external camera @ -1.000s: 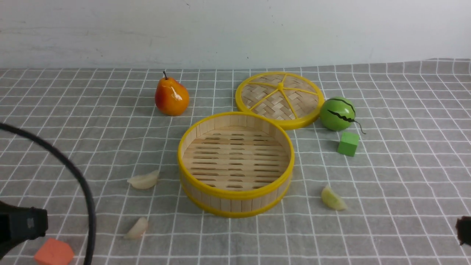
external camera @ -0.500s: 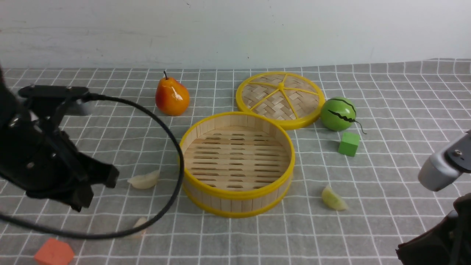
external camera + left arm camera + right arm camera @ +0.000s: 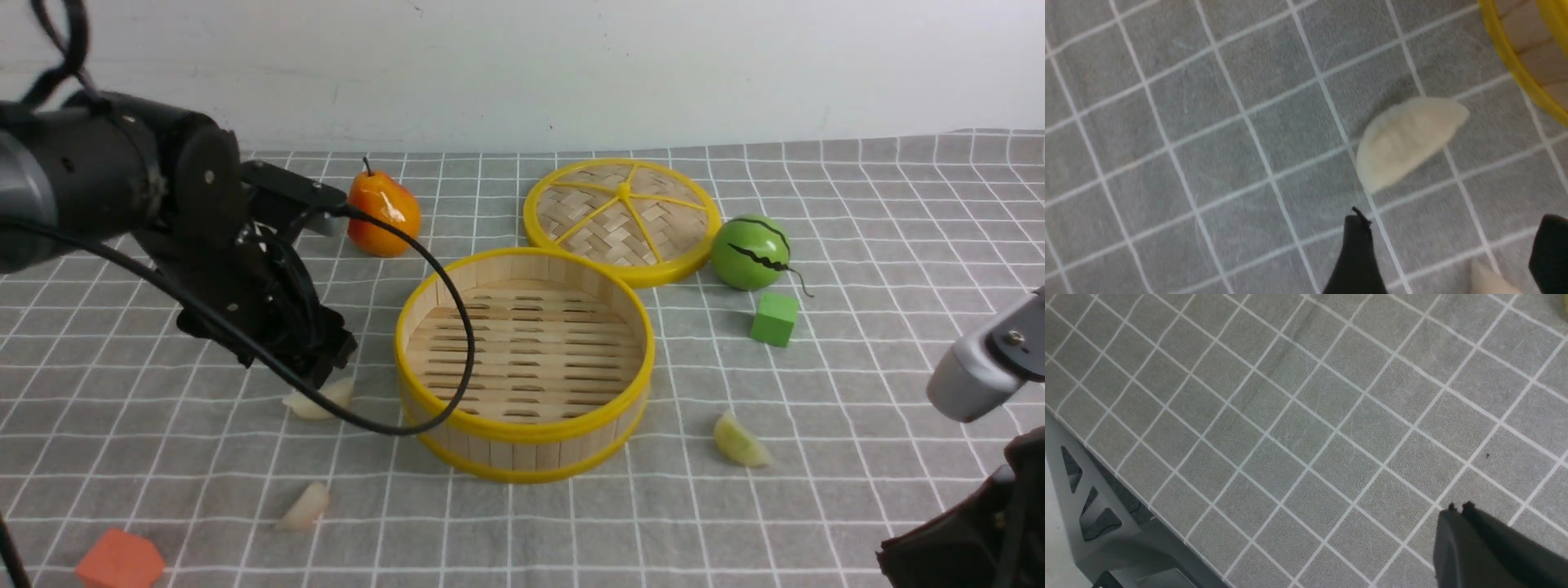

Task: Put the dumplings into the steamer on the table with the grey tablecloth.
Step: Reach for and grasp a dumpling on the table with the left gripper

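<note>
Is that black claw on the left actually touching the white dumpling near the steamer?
Apart: the left wrist view shows bare grid cloth between the dumpling and both fingertips of the left gripper.

Front camera: set between my two arms, facing forward, slanting down over tabletop (image 3: pixel 816 523); farthest of three, whole steamer (image 3: pixel 522 351) in frame. Left wrist camera: rides my left arm, looks down, close over pale dumpling (image 3: pixel 1408 139). Right wrist camera: rides my right arm, looks down at tabletop, my fingers (image 3: pixel 1478 543) at frame edge. Front and left wrist views share that dumpling, part of steamer, second dumpling (image 3: pixel 306 506) nearby.
</note>
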Robot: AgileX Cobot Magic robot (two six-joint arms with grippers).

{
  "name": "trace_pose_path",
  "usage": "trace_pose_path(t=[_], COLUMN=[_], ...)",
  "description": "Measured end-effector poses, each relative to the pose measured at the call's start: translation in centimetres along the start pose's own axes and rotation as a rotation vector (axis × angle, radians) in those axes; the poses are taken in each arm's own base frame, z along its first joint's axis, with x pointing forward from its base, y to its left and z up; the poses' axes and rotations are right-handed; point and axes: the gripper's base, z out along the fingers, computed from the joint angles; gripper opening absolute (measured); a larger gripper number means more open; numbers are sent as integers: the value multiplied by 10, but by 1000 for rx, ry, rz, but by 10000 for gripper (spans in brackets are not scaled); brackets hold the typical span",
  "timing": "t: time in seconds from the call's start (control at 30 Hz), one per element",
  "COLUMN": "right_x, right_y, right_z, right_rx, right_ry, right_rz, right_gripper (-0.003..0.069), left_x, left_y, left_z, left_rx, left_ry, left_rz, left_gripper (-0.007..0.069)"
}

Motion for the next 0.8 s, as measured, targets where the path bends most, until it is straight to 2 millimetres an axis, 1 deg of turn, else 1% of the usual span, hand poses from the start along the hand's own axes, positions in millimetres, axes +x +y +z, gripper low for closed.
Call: trace_pose_path(t=[0.03, 0.07, 0.13, 0.17, 0.2, 0.3, 0.33, 0.6, 0.67, 0.73, 0.8], right_x=[0, 0, -1, -2, -2, -3, -4, -5, -6, -6, -6], right_y=[0, 0, 0, -1, -1, -1, -2, -3, -3, -3, -3], right_z=[0, 0, 0, 0, 0, 0, 0, 0, 0, 0, 0], right_rx=[0, 1, 5, 8, 10, 15, 21, 30, 32, 32, 32], right_ry=[0, -3, -10, -17, -22, -30, -39, -60, -64, -64, -64], right_rz=[0, 0, 0, 0, 0, -1, -2, -2, -2, -2, -2], right_gripper=[1, 1, 3, 4, 6, 8, 9, 14, 17, 20, 20], left_x=[-1, -1, -2, -1, 0, 1, 2, -1, -2, -2, -3], left_y=[0, 0, -1, -2, -3, -4, -4, -5, -5, -5, -5], left_z=[4, 17, 31, 42, 49, 61, 67, 70, 72, 72, 71], left_rx=[-2, -6, -8, -6, -4, -1, 2, -1, 0, 2, 3], left_ry=[-4, 1, 8, 19, 26, 39, 48, 9, 4, 2, 3], left_rz=[3, 15, 30, 43, 51, 63, 67, 71, 70, 62, 52], left_gripper=[519, 516, 505, 495, 484, 461, 443, 368, 332, 260, 242])
